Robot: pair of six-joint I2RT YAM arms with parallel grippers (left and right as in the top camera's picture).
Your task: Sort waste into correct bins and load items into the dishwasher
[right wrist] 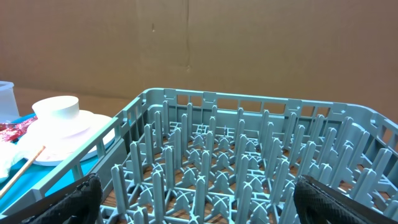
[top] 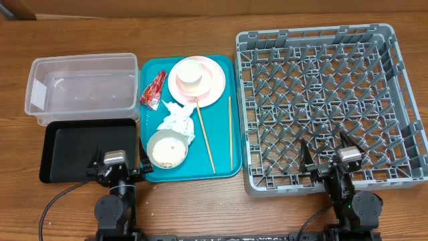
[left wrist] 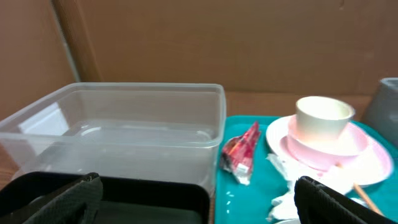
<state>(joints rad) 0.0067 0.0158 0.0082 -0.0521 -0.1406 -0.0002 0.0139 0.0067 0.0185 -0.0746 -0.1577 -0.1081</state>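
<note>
A brown wooden table (top: pixel 200 20) holds everything, and a plain cardboard wall (left wrist: pixel 186 43) stands behind it. On the left sits a clear tub (top: pixel 83 87), and just in front of it lies a flat black tray (top: pixel 73 150). Next to them is a teal tray (top: pixel 221 134). On it there is a pink plate (top: pixel 212 84) with a white cup (top: pixel 190 72) standing on top. A red sauce packet (top: pixel 152 90) lies beside the plate, and a crumpled napkin (top: pixel 177 120) lies under it. A small bowl (top: pixel 167 148) with bits of rice in it touches the napkin. Two chopsticks (top: pixel 204 137) lie apart on the tray. The big grey dish rack (top: pixel 321 100) fills the right side. The left gripper (top: pixel 119 155) is by the near corner of the black tray. Its fingers are spread wide with nothing in them. The right gripper (top: pixel 324 150) is over the near edge of the rack. It is spread wide too, with nothing in it.
</note>
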